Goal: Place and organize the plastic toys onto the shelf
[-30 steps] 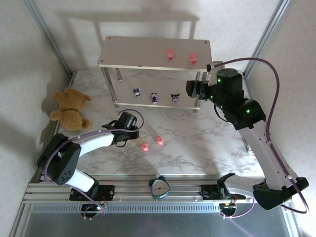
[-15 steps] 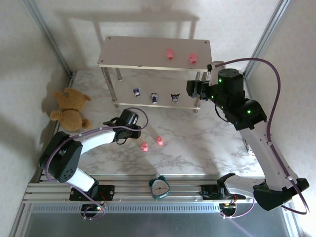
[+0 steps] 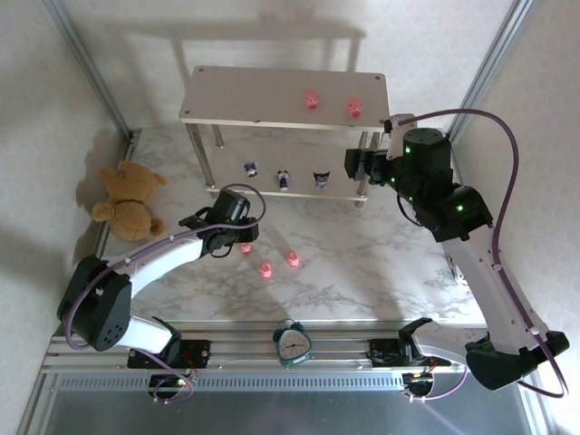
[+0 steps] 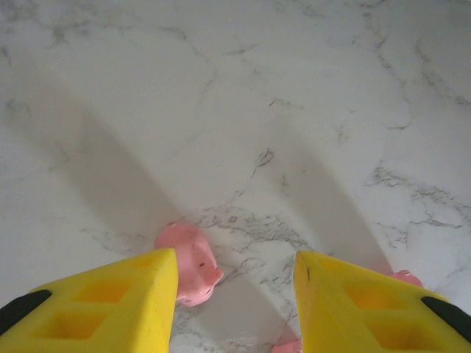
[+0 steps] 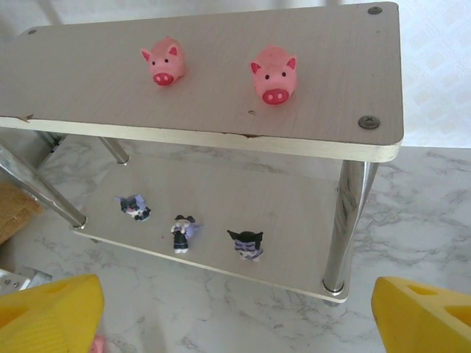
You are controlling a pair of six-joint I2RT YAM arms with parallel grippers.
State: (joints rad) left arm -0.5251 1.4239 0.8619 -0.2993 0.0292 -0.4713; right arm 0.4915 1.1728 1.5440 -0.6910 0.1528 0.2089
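Note:
Three pink pig toys lie on the marble table: one [image 3: 245, 246] right at my left gripper [image 3: 237, 236], two others [image 3: 265, 269] [image 3: 292, 259] a little nearer. In the left wrist view that first pig [image 4: 188, 271] rests against the inner side of the left finger, while the left gripper [image 4: 235, 265] stands part open. The shelf [image 3: 263, 91] carries two pink pigs [image 5: 163, 62] [image 5: 274, 73] on its top board and three purple-and-white figurines [image 5: 133, 207] [image 5: 181, 232] [image 5: 246, 244] on its lower board. My right gripper [image 3: 361, 165] hovers open by the shelf's right front leg.
A brown teddy bear [image 3: 127, 201] sits at the left edge of the table. A teal alarm clock [image 3: 292, 343] stands on the rail at the near edge. The shelf's silver legs [image 5: 346, 220] stand close in front of the right gripper.
My left gripper has shifted slightly toward the shelf and its jaws have widened a little; a pink pig now shows on the table at its tip. The right arm has barely moved.

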